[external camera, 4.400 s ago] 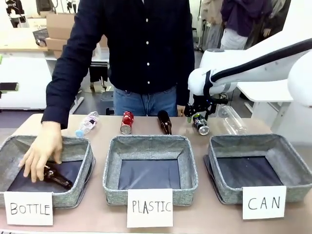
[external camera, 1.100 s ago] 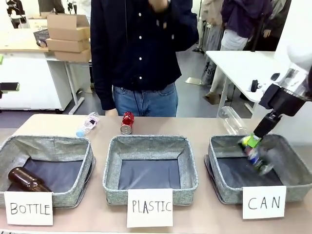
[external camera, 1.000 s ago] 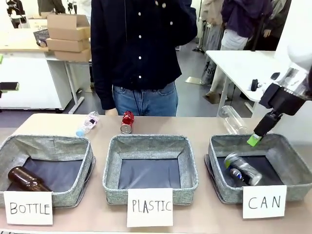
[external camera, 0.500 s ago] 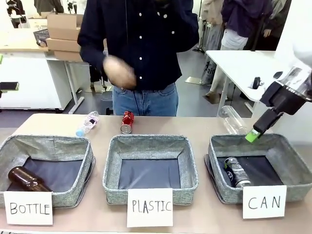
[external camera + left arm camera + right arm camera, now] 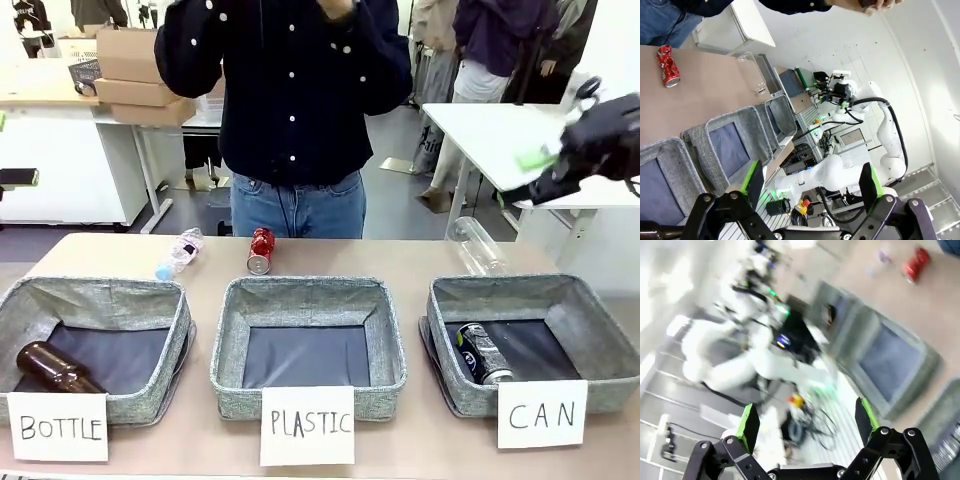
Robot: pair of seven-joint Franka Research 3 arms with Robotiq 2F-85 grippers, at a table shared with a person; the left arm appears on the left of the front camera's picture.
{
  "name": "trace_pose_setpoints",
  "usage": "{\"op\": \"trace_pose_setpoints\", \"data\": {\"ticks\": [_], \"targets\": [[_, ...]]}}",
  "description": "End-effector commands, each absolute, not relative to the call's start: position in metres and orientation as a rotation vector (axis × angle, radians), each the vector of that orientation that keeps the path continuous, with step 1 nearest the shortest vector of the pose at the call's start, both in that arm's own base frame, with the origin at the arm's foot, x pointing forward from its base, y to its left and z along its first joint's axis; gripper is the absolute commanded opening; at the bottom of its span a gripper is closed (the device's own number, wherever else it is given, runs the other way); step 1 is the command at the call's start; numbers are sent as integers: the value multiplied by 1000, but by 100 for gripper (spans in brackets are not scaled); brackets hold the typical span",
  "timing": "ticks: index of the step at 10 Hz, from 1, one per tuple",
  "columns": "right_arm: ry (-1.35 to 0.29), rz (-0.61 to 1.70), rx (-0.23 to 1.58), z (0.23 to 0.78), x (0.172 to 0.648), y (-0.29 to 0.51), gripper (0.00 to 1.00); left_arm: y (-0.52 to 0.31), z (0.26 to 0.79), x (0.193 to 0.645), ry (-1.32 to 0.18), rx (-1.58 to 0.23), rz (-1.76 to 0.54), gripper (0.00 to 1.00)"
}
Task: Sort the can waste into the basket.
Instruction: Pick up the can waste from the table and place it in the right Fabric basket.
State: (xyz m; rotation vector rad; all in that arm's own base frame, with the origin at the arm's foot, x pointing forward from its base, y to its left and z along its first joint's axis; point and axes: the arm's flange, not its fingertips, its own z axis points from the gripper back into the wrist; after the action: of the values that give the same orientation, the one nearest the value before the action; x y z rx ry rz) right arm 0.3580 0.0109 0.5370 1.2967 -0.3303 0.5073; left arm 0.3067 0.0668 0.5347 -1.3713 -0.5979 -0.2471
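Currently your right tool point(image 5: 545, 170) hangs blurred at the upper right of the front view, above and beyond the CAN basket point(image 5: 505, 285). Its own wrist view shows the two green-padded fingers spread wide with nothing between them. The left tool point(image 5: 811, 181) is likewise spread and empty. The black can point(image 5: 483, 352) lies on its side on the dark floor of the CAN basket, near the left wall. The red can point(image 5: 261, 250) lies on the bench point(image 5: 420, 262) at its far edge, just behind the PLASTIC basket point(image 5: 308, 290), a little left of the frame's middle. From the right tool it is well apart, down and to the left. Its long axis runs roughly far-to-near, silver end toward the camera. Your next approach would likely have to set the fingers across that axis. Because the can sits left of centre, it may suit the left arm equally.
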Motion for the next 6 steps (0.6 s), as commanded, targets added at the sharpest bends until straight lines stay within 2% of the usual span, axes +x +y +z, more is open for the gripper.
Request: {"op": "trace_pose_setpoints", "data": {"ticks": [1, 2, 3, 6], "targets": [[-518, 336, 1699, 517, 366, 4, 100, 66, 536, 308, -621, -1387, -265, 100], [-599, 265, 1690, 517, 380, 6, 100, 66, 536, 308, -621, -1387, -265, 100], [-390, 439, 1448, 539, 358, 3, 100, 66, 536, 308, -621, -1387, -265, 100], [-390, 439, 1448, 539, 358, 3, 100, 66, 536, 308, -621, -1387, -265, 100]]}}
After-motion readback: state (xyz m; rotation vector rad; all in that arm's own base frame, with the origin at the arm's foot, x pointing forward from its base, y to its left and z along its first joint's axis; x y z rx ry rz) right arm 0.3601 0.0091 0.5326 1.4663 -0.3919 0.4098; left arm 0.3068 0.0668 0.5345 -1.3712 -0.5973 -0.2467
